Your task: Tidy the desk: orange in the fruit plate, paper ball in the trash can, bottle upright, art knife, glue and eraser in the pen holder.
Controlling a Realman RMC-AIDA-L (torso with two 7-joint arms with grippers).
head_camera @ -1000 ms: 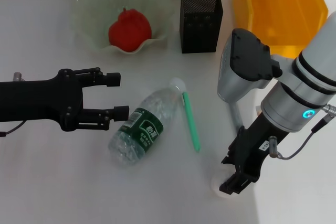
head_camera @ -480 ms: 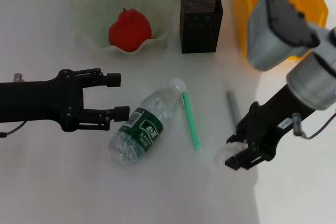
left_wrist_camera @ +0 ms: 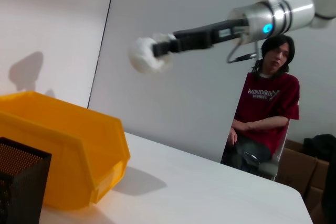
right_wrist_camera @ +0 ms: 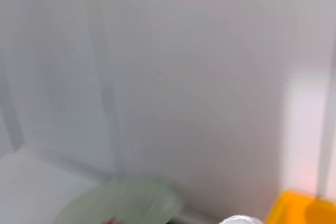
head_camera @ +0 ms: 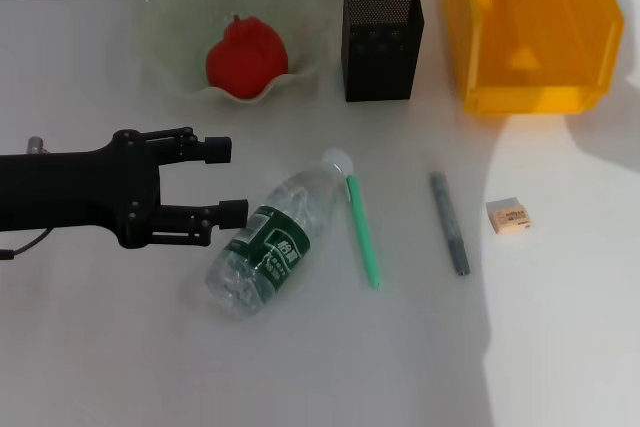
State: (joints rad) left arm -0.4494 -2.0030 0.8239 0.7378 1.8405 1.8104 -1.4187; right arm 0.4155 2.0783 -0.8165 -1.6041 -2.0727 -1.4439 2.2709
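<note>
The clear bottle (head_camera: 265,242) with a green label lies on its side mid-table. Just left of it, my left gripper (head_camera: 225,182) stands open and holds nothing. A slim green art knife (head_camera: 362,230) lies to the bottle's right, then a grey glue stick (head_camera: 450,222) and a small eraser (head_camera: 507,215). The reddish orange (head_camera: 247,57) sits in the pale green fruit plate (head_camera: 170,7). In the left wrist view my right gripper (left_wrist_camera: 160,48) is raised high over the yellow trash can (left_wrist_camera: 63,150), shut on the white paper ball (left_wrist_camera: 148,55).
The black mesh pen holder (head_camera: 382,37) stands between the fruit plate and the yellow trash can (head_camera: 525,27) at the back. A seated person (left_wrist_camera: 265,114) is beyond the table's far side.
My right arm rose from the table's front right with the paper ball and swung up and back out of the head view, uncovering the glue stick and eraser. The left arm stayed put.
</note>
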